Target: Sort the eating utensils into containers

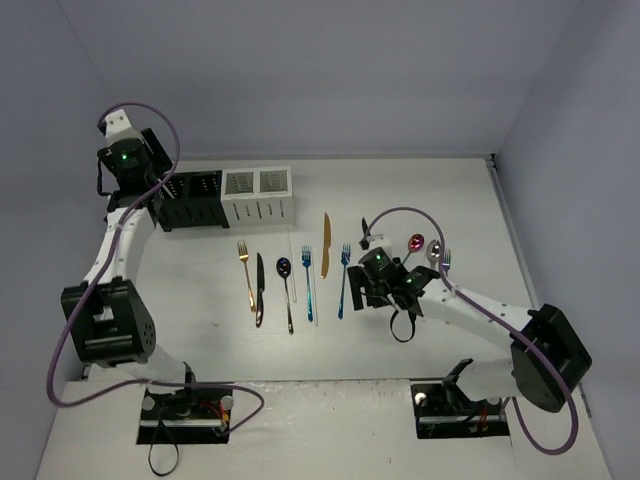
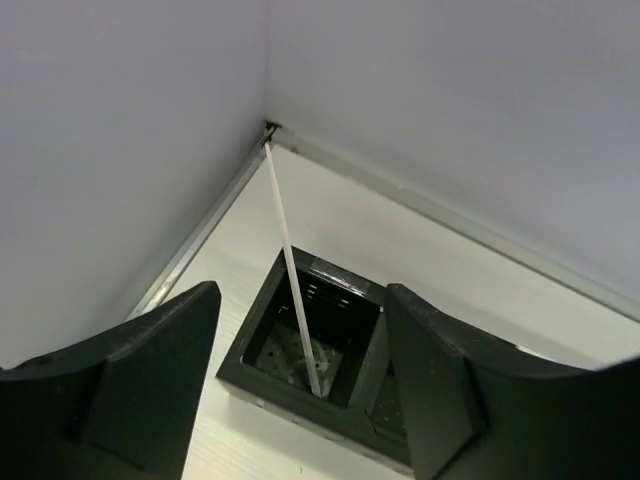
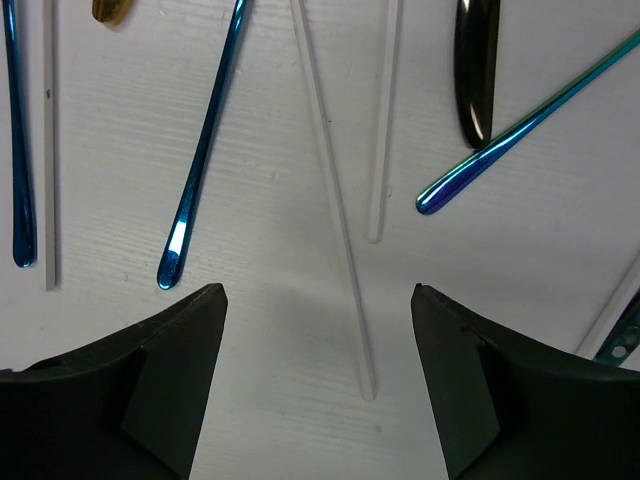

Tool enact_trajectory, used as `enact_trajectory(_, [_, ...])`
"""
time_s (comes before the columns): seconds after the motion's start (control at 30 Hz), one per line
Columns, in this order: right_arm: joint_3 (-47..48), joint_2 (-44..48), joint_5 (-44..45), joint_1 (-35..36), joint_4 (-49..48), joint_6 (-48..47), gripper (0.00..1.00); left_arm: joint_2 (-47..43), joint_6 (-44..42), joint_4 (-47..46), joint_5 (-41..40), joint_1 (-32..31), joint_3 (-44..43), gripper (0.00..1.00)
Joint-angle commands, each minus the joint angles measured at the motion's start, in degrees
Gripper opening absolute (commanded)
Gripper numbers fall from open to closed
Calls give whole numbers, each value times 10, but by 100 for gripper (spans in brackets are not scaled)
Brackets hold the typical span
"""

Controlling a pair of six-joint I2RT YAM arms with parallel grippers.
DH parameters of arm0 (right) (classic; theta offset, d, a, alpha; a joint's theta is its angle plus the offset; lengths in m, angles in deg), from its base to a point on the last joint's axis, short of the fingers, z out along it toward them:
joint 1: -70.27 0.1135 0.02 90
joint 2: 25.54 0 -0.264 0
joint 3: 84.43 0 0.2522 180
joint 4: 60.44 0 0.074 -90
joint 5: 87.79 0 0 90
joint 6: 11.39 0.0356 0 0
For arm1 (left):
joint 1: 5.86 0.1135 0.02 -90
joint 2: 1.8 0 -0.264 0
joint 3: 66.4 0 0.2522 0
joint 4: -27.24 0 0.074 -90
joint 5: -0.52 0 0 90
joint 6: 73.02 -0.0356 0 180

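My left gripper point(image 1: 163, 190) is open and empty above the black caddy point(image 1: 192, 201). In the left wrist view point(image 2: 300, 292) a pale chopstick point(image 2: 289, 250) stands tilted in one compartment of the black caddy point(image 2: 300, 405). The white caddy point(image 1: 258, 195) stands beside it. My right gripper point(image 1: 358, 283) is open low over the table; in its wrist view point(image 3: 318, 295) a chopstick point(image 3: 335, 200) lies between the fingers, untouched. On the table lie a gold fork point(image 1: 245, 272), black knife point(image 1: 260, 290), dark spoon point(image 1: 286, 290), blue forks point(image 1: 308, 275) and gold knife point(image 1: 325, 245).
A second chopstick point(image 3: 383, 130), blue handles point(image 3: 205, 140) and a black handle point(image 3: 475, 70) lie close around my right gripper. A pink spoon point(image 1: 415, 243) and silver spoon point(image 1: 434, 250) lie behind the right arm. Walls close the table's far and side edges.
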Motion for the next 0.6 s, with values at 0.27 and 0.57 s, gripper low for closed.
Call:
enact_trajectory(0.27, [-1,-101,-15,-4,-1,56,64,-266,86,235,149,-65,73,72])
enact_trajectory(0.57, [-4,-150,-65,-11,-8,48,35,-391,112,280,162,-198,177,72])
